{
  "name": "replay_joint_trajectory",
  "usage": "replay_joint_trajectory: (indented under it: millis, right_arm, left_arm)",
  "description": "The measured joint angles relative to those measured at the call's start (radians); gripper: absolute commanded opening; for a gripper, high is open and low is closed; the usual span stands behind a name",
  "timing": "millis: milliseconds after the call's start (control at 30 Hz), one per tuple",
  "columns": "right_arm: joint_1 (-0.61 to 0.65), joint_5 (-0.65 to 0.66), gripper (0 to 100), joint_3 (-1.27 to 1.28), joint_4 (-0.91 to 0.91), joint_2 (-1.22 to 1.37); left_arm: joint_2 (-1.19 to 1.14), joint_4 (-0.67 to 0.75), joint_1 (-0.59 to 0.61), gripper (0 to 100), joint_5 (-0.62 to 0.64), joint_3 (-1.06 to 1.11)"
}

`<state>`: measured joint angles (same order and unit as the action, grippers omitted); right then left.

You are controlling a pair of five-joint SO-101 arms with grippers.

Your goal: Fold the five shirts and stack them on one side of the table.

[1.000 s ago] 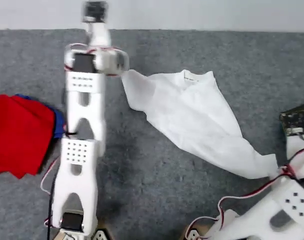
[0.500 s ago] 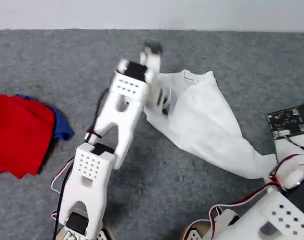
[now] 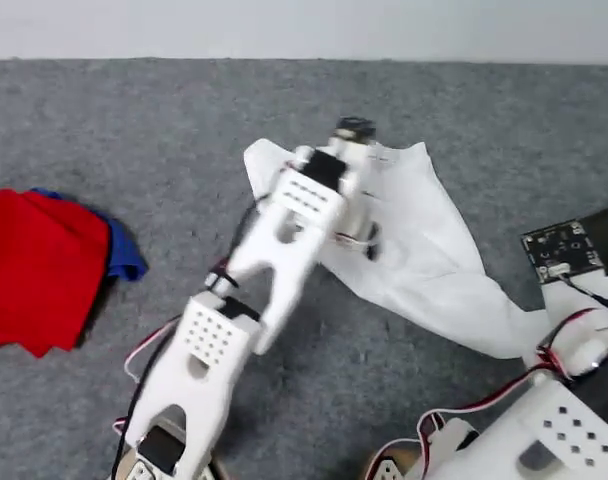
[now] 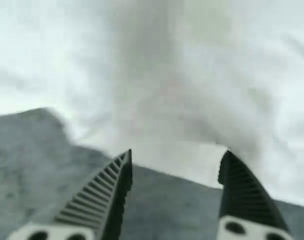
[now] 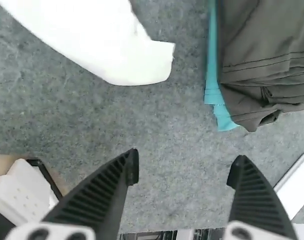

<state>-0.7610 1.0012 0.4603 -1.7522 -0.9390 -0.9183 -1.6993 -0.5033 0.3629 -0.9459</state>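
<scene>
Fingers (image 4: 112,195) spread on both, left gripper (image 4: 174,165) at white shirt (image 3: 434,260), right gripper (image 5: 184,172) near dark shirt (image 5: 264,55), red shirt (image 3: 39,265) apart

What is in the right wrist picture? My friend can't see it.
The right gripper hangs open over the grey table. Past it lie a corner of the white shirt and, apart from it, a dark shirt lying on a teal shirt.
</scene>
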Motion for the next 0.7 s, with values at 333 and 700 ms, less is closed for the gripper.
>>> replay_joint_trajectory:
  millis: [333,700]
  right_arm:
    - [0.0,0.0,29.6,0.009,0.0,0.0]
    - [0.0,0.003,29.6,0.009,0.0,0.0]
  left_arm:
    - [-0.215,-0.015,-0.092,27,0.044,-0.203]
    - [-0.255,-0.018,0.028,1,0.12,-0.256]
